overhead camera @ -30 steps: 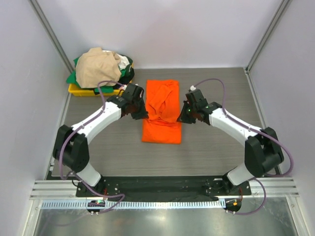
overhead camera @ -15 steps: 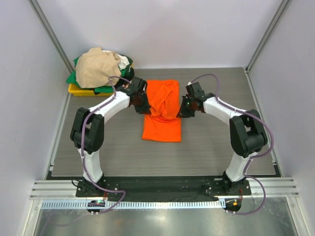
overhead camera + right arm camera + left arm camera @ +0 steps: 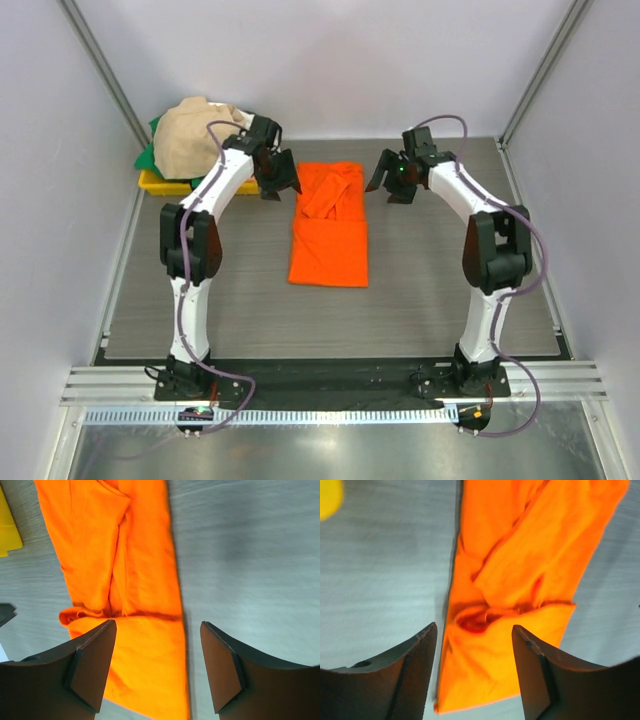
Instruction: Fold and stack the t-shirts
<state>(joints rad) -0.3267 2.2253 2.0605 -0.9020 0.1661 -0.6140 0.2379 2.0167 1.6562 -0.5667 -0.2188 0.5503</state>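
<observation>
Surface (image 3: 440, 290) carries the orange shirt (image 3: 330, 240), part-folded. Other shirts (image 3: 200, 135) are heaped on a bin (image 3: 160, 184). Left hand (image 3: 279, 189) hovers between that heap and the orange shirt's far end; right hand (image 3: 386, 190) hovers just off its other side. Both hands gape wide, holding nothing.

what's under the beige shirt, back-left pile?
A dark green shirt pokes out beneath the beige shirt, and both sit on the yellow bin. A white cloth also shows at the pile's back-right edge; the bin's inside is covered.
</observation>
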